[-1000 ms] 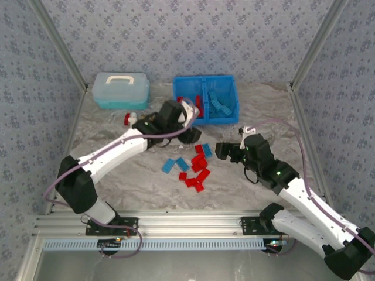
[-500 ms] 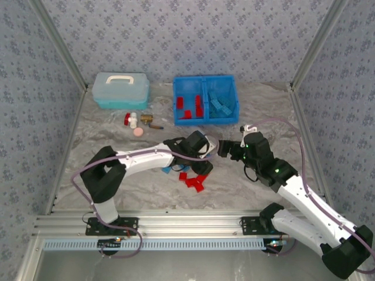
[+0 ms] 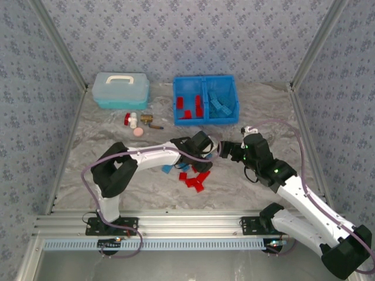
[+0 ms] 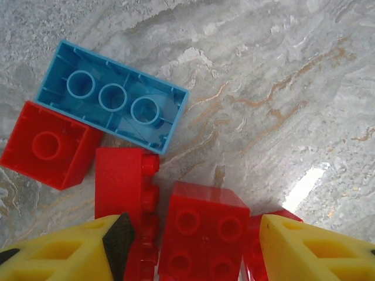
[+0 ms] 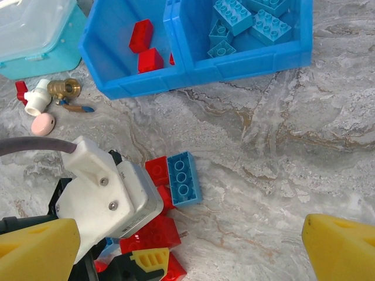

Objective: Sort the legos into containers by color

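Left wrist camera: the left gripper [image 4: 190,246] is held low over the marbled table [image 4: 281,88] with its yellow fingers spread. A red square brick [image 4: 205,228] lies studs-up between them, and a second red brick [image 4: 120,181] lies on its side just beside one finger. Whether either pad touches plastic cannot be told. Just beyond, an upturned blue brick [image 4: 114,96] is seen touching a small red brick [image 4: 47,146].

From above, the loose legos [image 3: 191,178] are gathered in a small cluster near the middle of the table, partly covered by the left arm. The right gripper [image 3: 225,150] is poised just beside that cluster, its fingers [image 5: 334,246] spread wide with nothing held between them.

Farther back, the blue bin [image 3: 205,122] is set against the rear of the table. Red bricks [image 3: 188,108] are held in its left compartment and blue bricks [image 3: 220,105] in its right.

To the left of the bin, a pink disc [image 3: 138,132], a red-and-white fitting [image 3: 131,119] and a brass piece [image 3: 146,120] are laid out, with a pale-blue lidded case [image 3: 120,89] behind them.
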`<state>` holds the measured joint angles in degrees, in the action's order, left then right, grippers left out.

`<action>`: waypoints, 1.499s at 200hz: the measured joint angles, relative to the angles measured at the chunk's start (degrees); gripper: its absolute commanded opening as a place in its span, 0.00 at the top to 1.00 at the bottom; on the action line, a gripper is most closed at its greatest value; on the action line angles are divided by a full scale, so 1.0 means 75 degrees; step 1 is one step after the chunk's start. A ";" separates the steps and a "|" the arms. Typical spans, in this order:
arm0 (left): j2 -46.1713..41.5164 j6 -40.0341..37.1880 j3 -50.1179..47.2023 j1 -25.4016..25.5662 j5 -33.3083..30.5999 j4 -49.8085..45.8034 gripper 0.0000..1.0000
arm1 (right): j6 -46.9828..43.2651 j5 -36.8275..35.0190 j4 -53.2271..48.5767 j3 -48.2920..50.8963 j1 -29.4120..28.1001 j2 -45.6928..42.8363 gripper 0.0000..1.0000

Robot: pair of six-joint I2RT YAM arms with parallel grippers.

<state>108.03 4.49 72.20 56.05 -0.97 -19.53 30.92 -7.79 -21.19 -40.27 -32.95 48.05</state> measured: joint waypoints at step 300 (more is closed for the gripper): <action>-0.0160 -0.0321 0.1673 -0.0877 -0.0105 -0.0568 0.70 | 0.0169 0.0003 0.0023 0.0236 0.0061 -0.0035 0.00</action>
<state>106.83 2.09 84.75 49.47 -1.76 -23.79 32.18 -7.77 -21.02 -38.50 -32.49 47.79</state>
